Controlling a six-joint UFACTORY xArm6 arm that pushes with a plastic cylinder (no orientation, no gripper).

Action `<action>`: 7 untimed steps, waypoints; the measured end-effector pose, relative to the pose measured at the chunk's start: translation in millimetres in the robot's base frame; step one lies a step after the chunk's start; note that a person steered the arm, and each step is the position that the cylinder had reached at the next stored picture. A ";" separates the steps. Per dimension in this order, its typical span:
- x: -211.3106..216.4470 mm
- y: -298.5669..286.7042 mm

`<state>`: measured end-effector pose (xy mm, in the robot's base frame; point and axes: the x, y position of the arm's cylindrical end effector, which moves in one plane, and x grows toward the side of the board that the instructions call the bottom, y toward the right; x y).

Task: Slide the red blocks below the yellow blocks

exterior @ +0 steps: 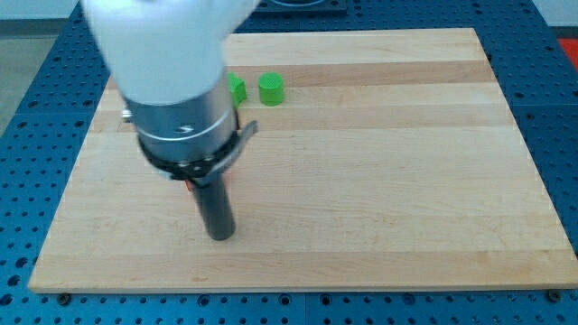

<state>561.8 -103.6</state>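
My tip (221,236) rests on the wooden board (379,162) at the view's lower left. A sliver of a red block (191,187) peeks out just left of the rod, mostly hidden by the arm (181,99). I cannot make out its shape. No yellow block shows; the arm's large body covers the board's upper left. Two green blocks sit near the view's top: a round one (271,89) and one (237,88) partly hidden behind the arm.
The board lies on a blue perforated table (560,135) that surrounds it on all sides. The board's bottom edge runs just below my tip.
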 end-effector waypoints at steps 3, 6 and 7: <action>-47.2 -4.9; -59.8 -4.9; -59.0 -4.9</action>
